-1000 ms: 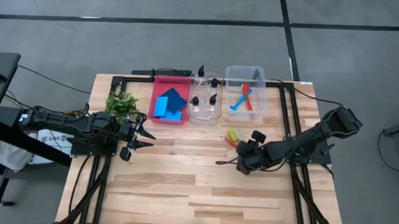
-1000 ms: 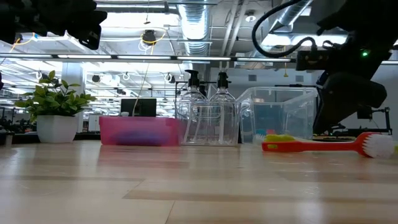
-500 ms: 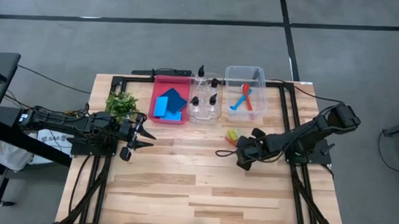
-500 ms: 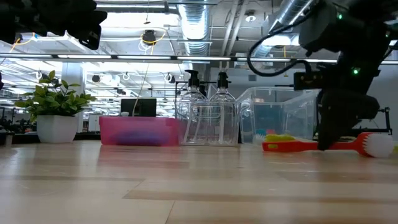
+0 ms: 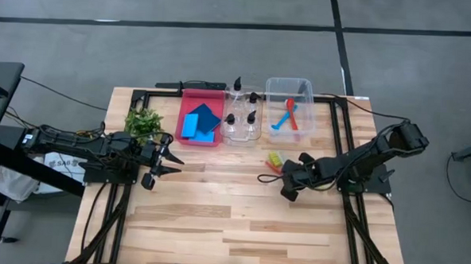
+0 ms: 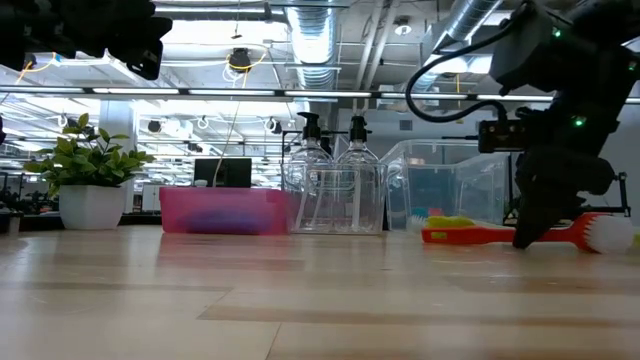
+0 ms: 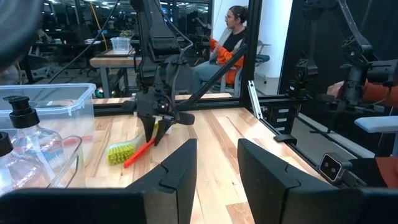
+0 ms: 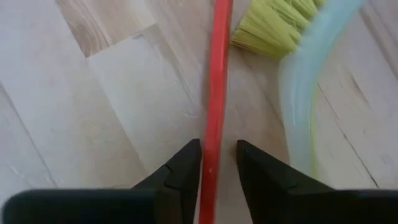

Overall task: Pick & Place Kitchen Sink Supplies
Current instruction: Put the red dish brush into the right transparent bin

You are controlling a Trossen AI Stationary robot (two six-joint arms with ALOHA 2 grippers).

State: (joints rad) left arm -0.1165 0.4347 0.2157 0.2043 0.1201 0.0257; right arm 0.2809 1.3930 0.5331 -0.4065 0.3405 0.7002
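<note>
Scene: a pale wooden tabletop (image 5: 215,227) seen from above, with two dark robot arms.
Right hand (image 8: 217,165): low over the tabletop, its two dark fingers (image 8: 180,171) straddling the thin red brush (image 8: 214,93) handle. The fingers stand close either side of it; I cannot tell whether they are pressing it yet.
Red brush position: lying flat on the wood, just in front of the clear bin (image 5: 289,102), with white bristles at one end in the low view.
Beside it: a yellow-green brush (image 8: 280,28) with a pale translucent handle, lying next to the red one, bristles nearly touching its handle.
Handling: the red handle looks like stiff, smooth plastic, light and narrow, so it will likely roll or slip. Mid-handle, where the fingers already sit, seems the best hold.
Left hand (image 7: 214,168): waiting near the leafy plant (image 5: 143,122), fingers apart, holding nothing.
Already sorted: two blue sponges (image 5: 200,120) in the red bin (image 5: 186,138); clear pump bottles (image 5: 242,116) in the middle tray; red and blue brushes in the clear bin.
</note>
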